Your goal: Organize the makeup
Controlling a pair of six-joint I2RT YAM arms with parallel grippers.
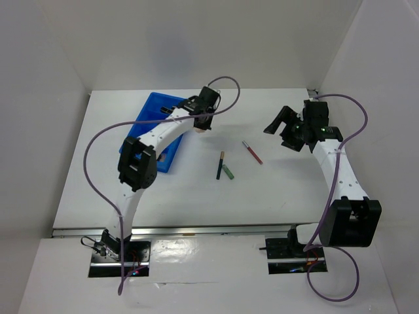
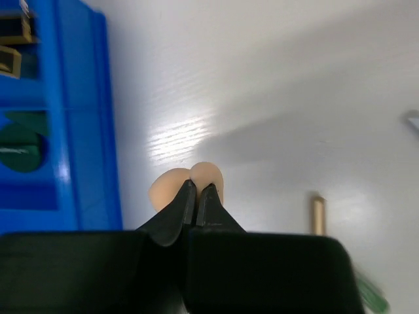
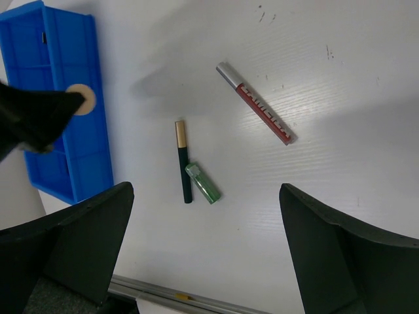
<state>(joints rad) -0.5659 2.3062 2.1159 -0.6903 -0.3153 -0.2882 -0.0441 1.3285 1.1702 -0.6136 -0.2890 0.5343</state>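
Left pincer (image 2: 198, 188): clenched on the sponge. Its black tips are pressed together at lower centre of the left wrist view, and the soft body bulges out on either side of them.
Sponge (image 2: 169, 190): beige, smooth and rounded, squeezed into two lobes by the grip. It shows against the white table (image 2: 275, 98) just right of the tray wall. In the right wrist view it is a pale disc at upper left, overlapping the tray's right edge. It is held clear of the table.
Right pincer (image 1: 278, 133): released, jaws wide apart, nothing between them. It sits right of centre in the top view, and its two fingers fill the lower corners of its own view.
Green pencil (image 3: 201, 183): short, bright green and slanted, lying flat at centre of the right wrist view. Its upper end is just beside the dark pencil; contact cannot be told.
Dark pencil (image 3: 182, 167): thin, near black, with a gold end pointing up the frame.
Red pencil (image 3: 255, 112): red body with lettering and a silver cap at its upper-left end. It lies slanted, up and right of the other two and apart from them.
Tray (image 1: 152, 106): blue and divided, at upper left of the top view, partly under the left arm.
Tray contents: a dark green round piece (image 2: 19, 147) at the left edge of the left wrist view and gold-rimmed pieces (image 2: 13, 39) in the top-left corner, all cropped.
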